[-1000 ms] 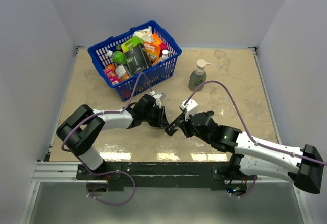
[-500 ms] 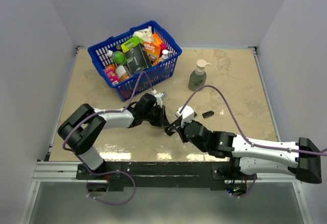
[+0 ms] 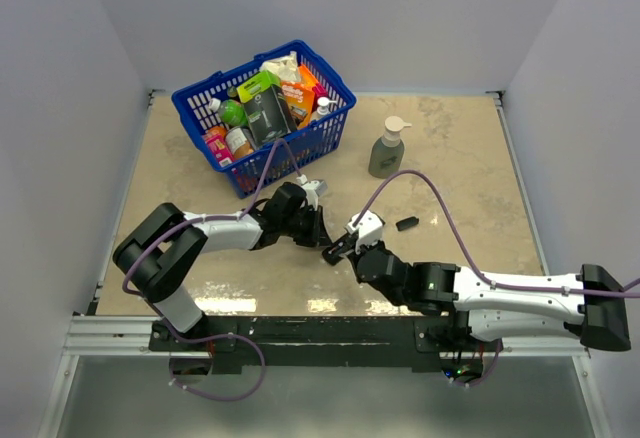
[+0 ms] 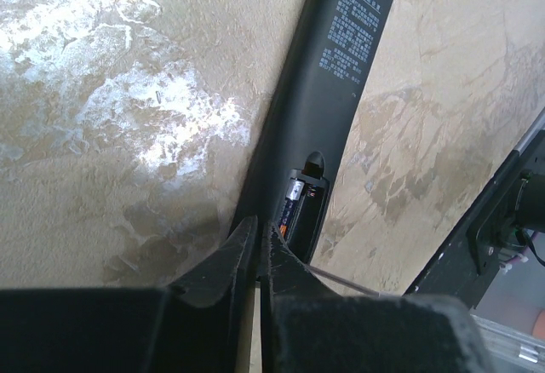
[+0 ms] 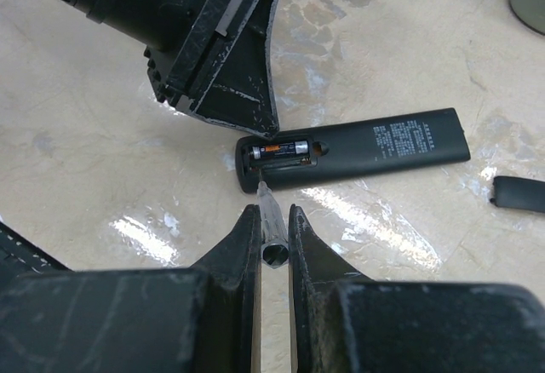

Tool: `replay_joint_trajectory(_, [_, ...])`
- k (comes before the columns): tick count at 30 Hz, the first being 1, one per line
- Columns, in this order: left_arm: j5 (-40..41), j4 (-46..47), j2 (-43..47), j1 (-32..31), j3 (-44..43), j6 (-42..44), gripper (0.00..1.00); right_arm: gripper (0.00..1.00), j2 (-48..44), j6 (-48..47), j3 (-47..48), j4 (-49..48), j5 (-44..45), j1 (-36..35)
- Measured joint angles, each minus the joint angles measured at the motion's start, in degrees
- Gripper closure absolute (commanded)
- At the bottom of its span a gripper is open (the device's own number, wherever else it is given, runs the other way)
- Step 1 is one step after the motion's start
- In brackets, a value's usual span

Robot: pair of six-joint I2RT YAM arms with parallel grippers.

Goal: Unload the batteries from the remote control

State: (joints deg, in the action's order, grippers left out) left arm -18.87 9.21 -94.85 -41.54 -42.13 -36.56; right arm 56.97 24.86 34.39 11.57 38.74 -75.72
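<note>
The table is a beige marbled slab closed in by plain pale walls.

Your left arm is folded at the elbow near its base, and the forearm reaches right toward the middle of the table. Its jaws point down, drawn almost together with only a thin slit between them. The tips rest at the edge of the remote control, beside its open slot. I cannot tell whether they pinch anything.

Your right arm lies low and long across the near side, stretched left to meet the other arm. Its jaws are closed on a thin clear rod, whose tip is at the rim of the slot.

The remote control lies flat on the table between the two sets of jaws, printed back face up. In the overhead view the right wrist hides most of it. One battery sits in the slot, silver with a dark and orange label. I cannot tell whether a second one is there. A short black cover piece lies on the table just past the remote's far end, not touching it.

The blue basket stands at the far left, packed full. Among its contents are a green bottle, a dark carton and an orange packet. A grey-green pump bottle stands upright to its right, apart from it.
</note>
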Motion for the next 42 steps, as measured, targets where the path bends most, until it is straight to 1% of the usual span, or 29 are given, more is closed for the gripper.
replay_joint_trajectory(17, [0.04,0.22,0.0,0.0,0.02,0.17,0.92,1.0,0.07,-0.07,-0.02,-0.52,2.27,-1.05])
replay_joint_trajectory(27, [0.04,1.2,0.15,-0.07,0.61,0.13,0.93,1.0,3.26,0.46,0.44,-1.81,3.61,-3.04])
replay_joint_trajectory(32, [2.67,-0.28,0.26,0.26,1.46,0.24,0.93,1.0,4.61,2.51,1.07,-1.99,4.46,-3.78])
replay_joint_trajectory(42, [3.8,-0.7,0.98,0.28,2.75,0.24,0.92,1.0,4.15,4.92,0.22,-1.77,2.23,-3.87])
